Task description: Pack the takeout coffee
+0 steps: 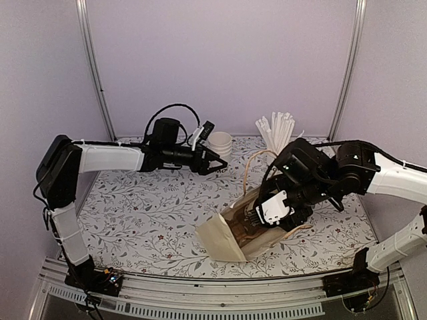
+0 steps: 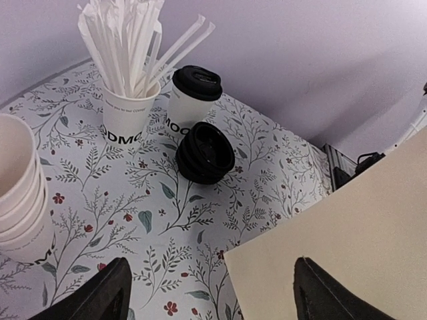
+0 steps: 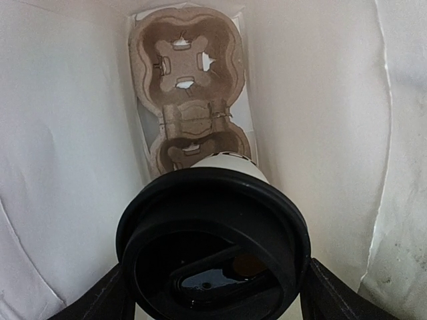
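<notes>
Right gripper (image 3: pixel 215 297) is way down inside the tall cream paper bag (image 1: pixel 223 241), and its two fingers are pressed against either side of a small white paper coffee cup with a round black plastic lid (image 3: pixel 213 227). So it's gripping that cup, not just hanging around it. The held cup is inside the bag, lid facing the wrist camera. It's right over the near pocket of a brown moulded cardboard cup carrier (image 3: pixel 187 80) lying on the bag's bottom. Honestly can't tell if the cup's base is seated in that pocket or just above it. The carrier's far pocket shows its cross-shaped cutout.

The bag sits toward the near right part of the floral-print table (image 1: pixel 147 213), close to the near edge, mouth turned toward the right arm.

Left gripper (image 2: pixel 210 293) has its jaws spread wide with nothing between them. It hovers over the table close to the far edge, about mid-width, just beside a stack of empty white paper cups (image 2: pixel 20 193).

Its wrist camera looks at a second white lidded coffee cup (image 2: pixel 192 100) standing upright near the far edge, black lettering low on its side. That one is just beside a white paper cup stuffed with white straws (image 2: pixel 123 113). A short stack of black plastic lids (image 2: pixel 205 153) lies right in front of it, looks like it's touching.
</notes>
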Controlling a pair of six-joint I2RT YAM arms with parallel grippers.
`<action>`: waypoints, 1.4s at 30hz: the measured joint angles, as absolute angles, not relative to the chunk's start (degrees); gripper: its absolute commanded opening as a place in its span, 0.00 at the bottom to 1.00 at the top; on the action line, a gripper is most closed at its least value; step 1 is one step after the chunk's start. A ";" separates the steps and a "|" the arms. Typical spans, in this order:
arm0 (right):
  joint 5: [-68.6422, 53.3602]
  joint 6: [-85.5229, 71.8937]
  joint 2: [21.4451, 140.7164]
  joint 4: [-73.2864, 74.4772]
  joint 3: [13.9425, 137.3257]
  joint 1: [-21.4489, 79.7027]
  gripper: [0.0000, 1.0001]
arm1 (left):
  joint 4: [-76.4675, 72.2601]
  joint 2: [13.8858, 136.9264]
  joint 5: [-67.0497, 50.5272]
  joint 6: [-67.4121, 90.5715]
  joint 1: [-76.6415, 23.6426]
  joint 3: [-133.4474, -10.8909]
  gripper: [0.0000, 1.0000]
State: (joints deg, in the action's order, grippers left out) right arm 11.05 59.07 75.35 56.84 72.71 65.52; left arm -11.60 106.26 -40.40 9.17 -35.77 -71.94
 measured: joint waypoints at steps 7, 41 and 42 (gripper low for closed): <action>13.52 62.59 73.69 52.45 67.79 65.60 0.47 | -12.25 109.91 -43.29 11.00 -36.51 -71.77 0.85; 13.52 59.31 79.33 50.50 70.89 65.60 0.48 | 48.88 88.60 -19.62 -1.23 -64.97 -94.56 0.74; 13.67 59.11 79.31 50.50 70.87 65.60 0.48 | 49.63 89.21 -18.63 -0.99 -65.89 -95.44 0.69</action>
State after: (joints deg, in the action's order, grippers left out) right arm 13.67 59.11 79.31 50.50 70.87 65.60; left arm 49.63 89.21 -18.63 -0.99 -65.89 -95.44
